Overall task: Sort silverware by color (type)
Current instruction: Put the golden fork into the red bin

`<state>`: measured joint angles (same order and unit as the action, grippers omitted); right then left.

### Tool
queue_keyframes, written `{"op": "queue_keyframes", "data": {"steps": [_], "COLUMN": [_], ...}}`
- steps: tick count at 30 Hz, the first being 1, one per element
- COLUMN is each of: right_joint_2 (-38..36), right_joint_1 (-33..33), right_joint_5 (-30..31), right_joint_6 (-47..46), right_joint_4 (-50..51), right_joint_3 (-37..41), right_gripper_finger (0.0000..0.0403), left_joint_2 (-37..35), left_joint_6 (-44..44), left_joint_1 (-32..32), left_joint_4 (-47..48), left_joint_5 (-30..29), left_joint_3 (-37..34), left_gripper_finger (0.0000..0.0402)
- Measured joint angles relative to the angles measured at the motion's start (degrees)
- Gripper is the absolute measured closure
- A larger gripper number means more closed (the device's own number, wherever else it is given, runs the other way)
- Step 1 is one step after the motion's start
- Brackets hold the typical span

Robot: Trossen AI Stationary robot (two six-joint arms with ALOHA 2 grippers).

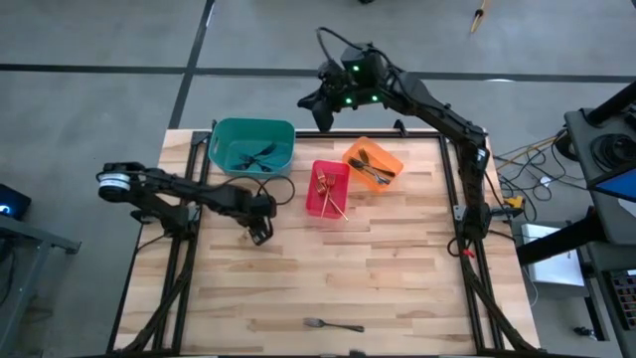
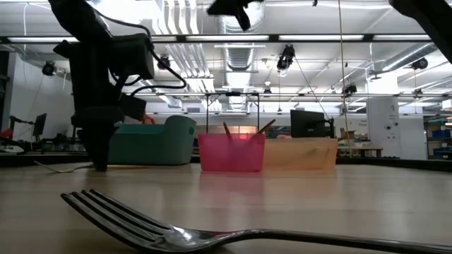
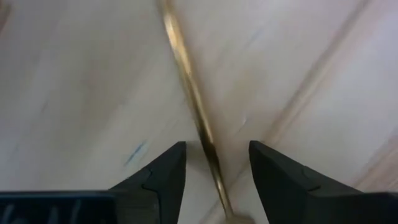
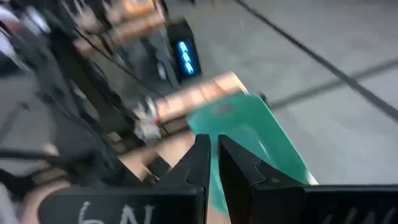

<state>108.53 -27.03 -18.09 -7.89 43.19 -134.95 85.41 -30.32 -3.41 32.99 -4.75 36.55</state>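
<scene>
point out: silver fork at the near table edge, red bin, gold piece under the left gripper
silver fork (image 1: 333, 324): high view, mid-handle.
red bin (image 2: 231, 156): low view, front wall.
gold piece (image 3: 189, 93): left wrist view, mid-shaft, ahead of the open fingers.

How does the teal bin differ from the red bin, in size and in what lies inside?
The teal bin is larger and wider; the red bin is narrower. The teal bin holds dark-handled silverware; the red bin holds gold silverware. Both stand open-topped on the wooden table.
</scene>
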Motion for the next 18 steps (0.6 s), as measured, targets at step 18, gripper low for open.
{"op": "queue_keyframes", "data": {"steps": [18], "right_joint_2": [-7.65], "right_joint_1": [7.50], "right_joint_5": [0.16], "right_joint_6": [-15.64], "right_joint_4": [7.89], "right_joint_3": [-0.05], "right_gripper_finger": [0.0381], "left_joint_2": [-8.49], "left_joint_6": [18.09], "left_joint_1": [3.00], "left_joint_4": [-1.44], "left_joint_5": [12.27], "left_joint_3": [0.49], "left_gripper_finger": [0.0305]}}
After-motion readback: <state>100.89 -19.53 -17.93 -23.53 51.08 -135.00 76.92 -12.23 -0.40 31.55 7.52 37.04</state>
